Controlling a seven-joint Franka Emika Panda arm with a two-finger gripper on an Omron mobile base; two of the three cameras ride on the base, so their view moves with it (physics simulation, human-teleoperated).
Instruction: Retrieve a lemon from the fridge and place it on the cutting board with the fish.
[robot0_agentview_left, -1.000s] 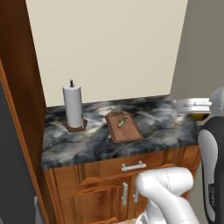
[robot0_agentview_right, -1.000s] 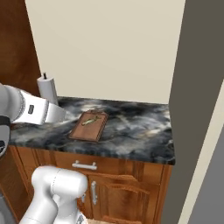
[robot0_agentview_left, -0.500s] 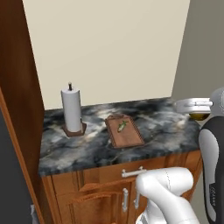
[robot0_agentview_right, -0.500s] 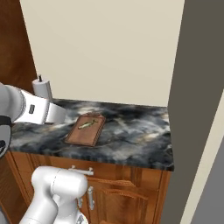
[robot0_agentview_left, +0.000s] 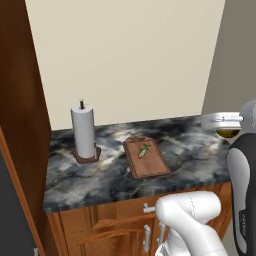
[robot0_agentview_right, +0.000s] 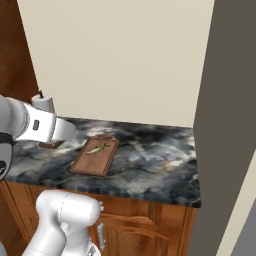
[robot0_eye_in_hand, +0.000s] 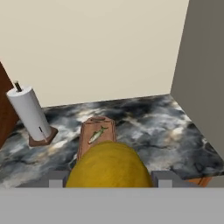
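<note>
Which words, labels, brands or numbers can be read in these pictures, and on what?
None. The roll, board, fish, counter and lemon in the gripper carry no writing. Small dark marks on the arm are too small to read.

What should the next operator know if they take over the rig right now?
Gripper: shut on the lemon, which sits between the fingertips, held up in the air short of the counter.
Cutting board: flat on the dark marble counter, right of the paper towel roll.
Fish: lying on the far half of the board; the near half is bare.
Done: the lemon is in hand and the rig faces the board.
Left: carry the lemon over the board, lower it onto the bare part beside the fish, open the gripper, and back away.
</note>
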